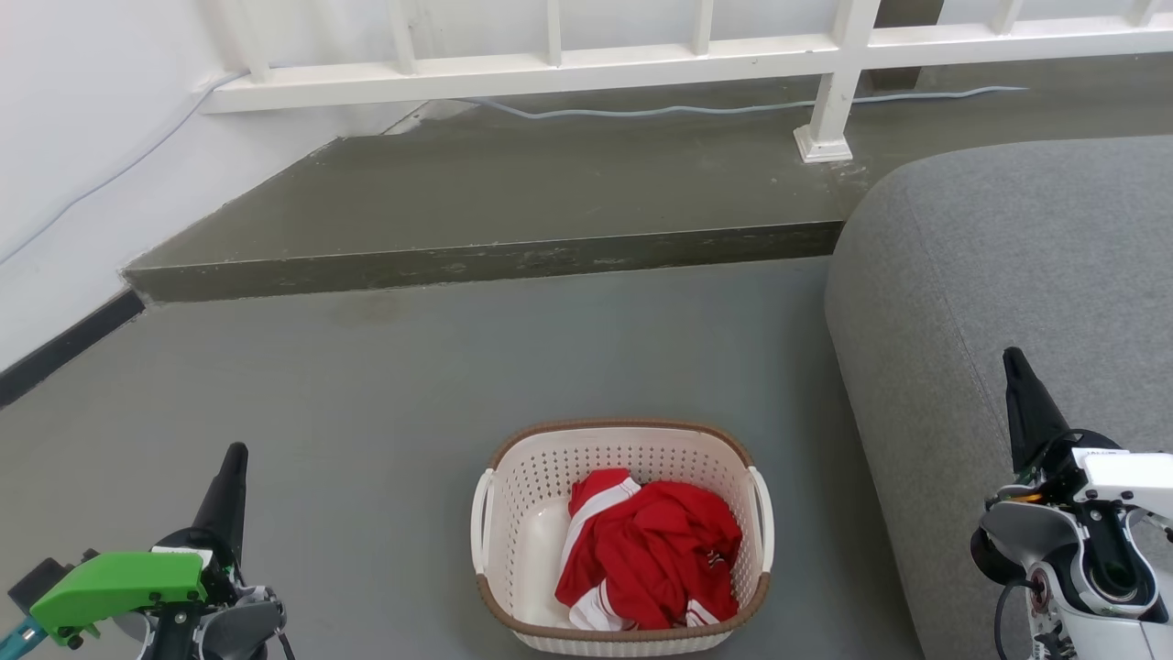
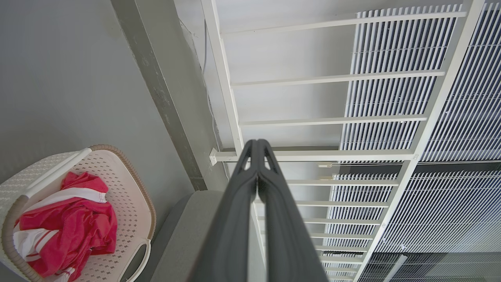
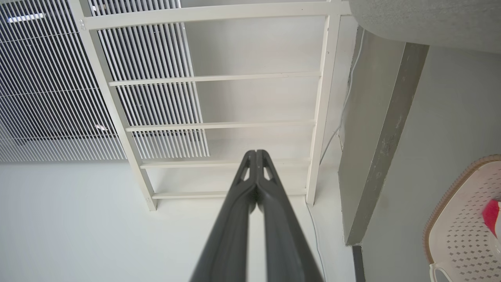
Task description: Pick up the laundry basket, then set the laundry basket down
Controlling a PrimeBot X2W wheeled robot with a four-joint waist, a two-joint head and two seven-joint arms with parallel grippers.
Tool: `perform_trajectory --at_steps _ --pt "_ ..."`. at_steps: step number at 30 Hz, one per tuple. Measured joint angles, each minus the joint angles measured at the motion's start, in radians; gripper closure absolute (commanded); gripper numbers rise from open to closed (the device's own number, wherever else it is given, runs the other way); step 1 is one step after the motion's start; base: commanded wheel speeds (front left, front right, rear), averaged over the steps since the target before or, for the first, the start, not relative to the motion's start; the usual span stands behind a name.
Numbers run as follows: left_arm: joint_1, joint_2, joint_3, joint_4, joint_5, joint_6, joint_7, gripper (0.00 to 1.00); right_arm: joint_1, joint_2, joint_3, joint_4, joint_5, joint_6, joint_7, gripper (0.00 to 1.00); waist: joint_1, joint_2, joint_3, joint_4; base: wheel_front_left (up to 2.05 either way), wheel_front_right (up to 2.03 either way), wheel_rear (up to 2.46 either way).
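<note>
The laundry basket [image 1: 522, 513] stands on the grey floor at the bottom centre of the head view, cream-white and perforated with a brown rim and two white side handles. A red and white garment [image 1: 646, 550] lies crumpled inside it. My left gripper [image 1: 234, 456] is at the lower left, well to the left of the basket, shut and holding nothing. Over at the lower right my right gripper [image 1: 1013, 359] sits above the grey sofa edge, also shut and empty. The basket [image 2: 129, 196] shows at the lower left of the left wrist view, and the basket [image 3: 458, 219] sits at the right edge of the right wrist view.
A grey sofa [image 1: 1017, 266] fills the right side, close to the basket's right handle. A raised dark step [image 1: 495, 257] crosses the floor behind the basket. Beyond it stands a white railing [image 1: 641, 64] with a post [image 1: 829, 119] and a cable. A white wall [image 1: 64, 165] bounds the left.
</note>
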Motion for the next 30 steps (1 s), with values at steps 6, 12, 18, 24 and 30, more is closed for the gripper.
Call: perform_trajectory --at_steps 6,12,18,24,30 --pt "0.0 0.0 0.0 0.0 0.0 0.0 0.0 1.0 0.0 0.0 0.0 0.0 0.0 0.0 0.0 1.0 0.0 0.0 0.0 0.0 0.0 0.0 0.0" --pt "0.0 0.0 0.0 0.0 0.0 0.0 0.0 1.0 0.0 0.0 0.0 0.0 0.0 0.0 0.0 1.0 0.0 0.0 0.0 0.0 0.0 0.0 0.0" --pt "0.016 -0.017 -0.003 0.042 0.0 0.002 0.0 0.0 0.025 0.018 0.003 0.04 0.0 -0.002 0.0 0.0 0.0 0.0 0.0 0.0 0.0 0.0 0.0" --pt "0.028 -0.021 -0.015 0.039 0.0 0.003 -0.009 0.0 0.04 0.023 0.012 0.038 0.0 -0.002 -0.002 0.0 0.0 0.0 0.001 0.0 0.0 0.0 0.0" --pt "0.027 -0.021 -0.027 0.021 0.001 0.003 -0.028 0.0 0.04 0.023 0.032 0.014 -0.002 -0.002 -0.016 0.0 0.0 0.0 0.003 0.001 0.0 0.0 0.0"
